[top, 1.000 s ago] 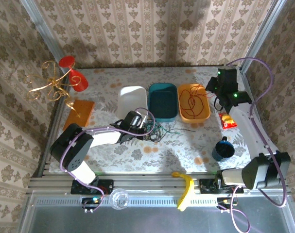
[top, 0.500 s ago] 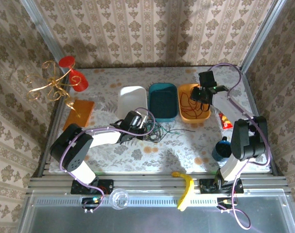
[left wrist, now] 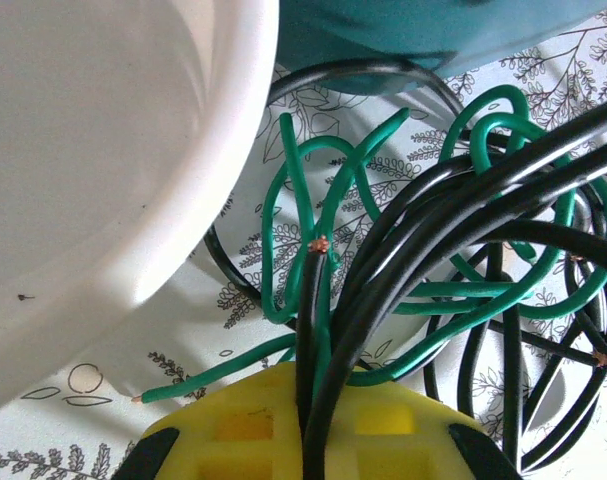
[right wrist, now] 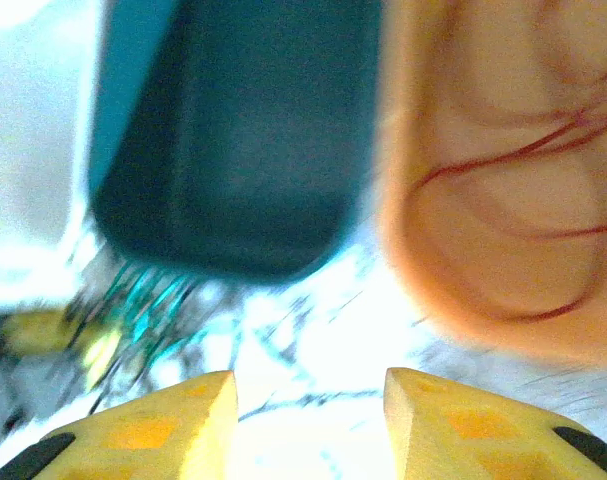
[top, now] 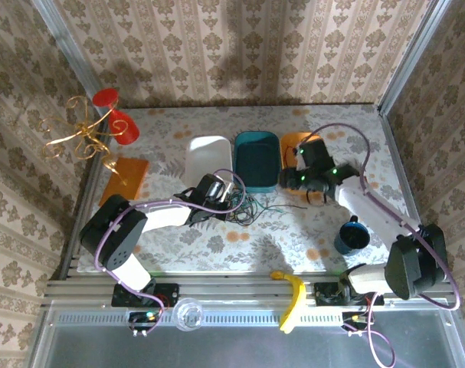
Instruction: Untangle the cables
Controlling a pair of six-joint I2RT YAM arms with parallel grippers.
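Tangle risk first: the left claw (left wrist: 305, 425) is clamped tight on the black cable (left wrist: 433, 230) and green cable (left wrist: 213, 376) together. That's mid-table, just nearside of the white tub (left wrist: 103, 150) and teal tub (right wrist: 233, 150). Pull both and I'd bet the knot tightens, or a tub gets dragged. Right claw (right wrist: 308, 420) hangs partly open and empty by the orange tub (right wrist: 453, 300), where the red cable (right wrist: 503, 170) lies. Count: three cables I think, three tubs, two claws.

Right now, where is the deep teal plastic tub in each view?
Top external: teal tub, centre, toward the far edge.
Left wrist: teal tub, top edge, right of centre.
Right wrist: teal tub, upper middle, blurred.
Shared landmark: white plastic tub at its left.
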